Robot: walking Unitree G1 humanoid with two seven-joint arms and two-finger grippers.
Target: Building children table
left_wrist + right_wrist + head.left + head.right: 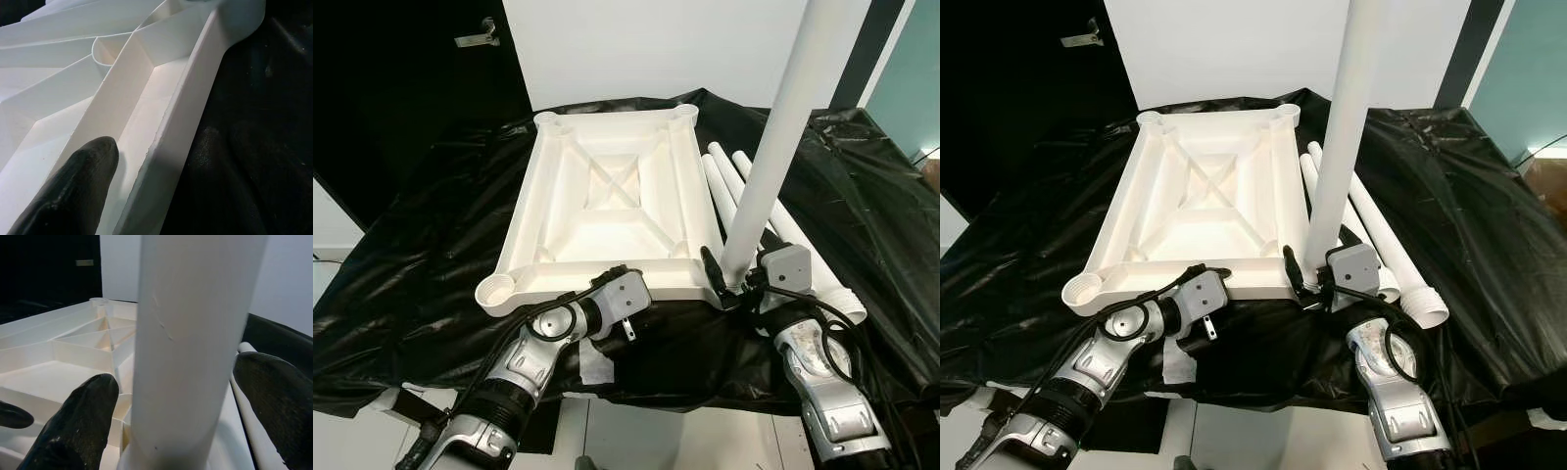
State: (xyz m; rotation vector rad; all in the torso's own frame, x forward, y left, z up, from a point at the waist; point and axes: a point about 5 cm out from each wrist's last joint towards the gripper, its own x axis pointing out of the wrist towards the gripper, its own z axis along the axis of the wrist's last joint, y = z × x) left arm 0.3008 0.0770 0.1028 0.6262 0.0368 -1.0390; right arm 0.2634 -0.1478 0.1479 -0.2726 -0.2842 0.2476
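A white plastic tabletop lies upside down on a black sheet, ribs and corner sockets facing up. One white leg stands upright in its near right corner socket. My right gripper is open around the foot of that leg. In the right wrist view its fingers flank the leg with a narrow gap on each side. My left gripper rests at the tabletop's near rim, just right of the middle.
Spare white legs lie side by side on the black sheet, right of the tabletop. The near left socket stands free. The sheet's front edge drops to a pale floor by my arms. A white wall rises behind.
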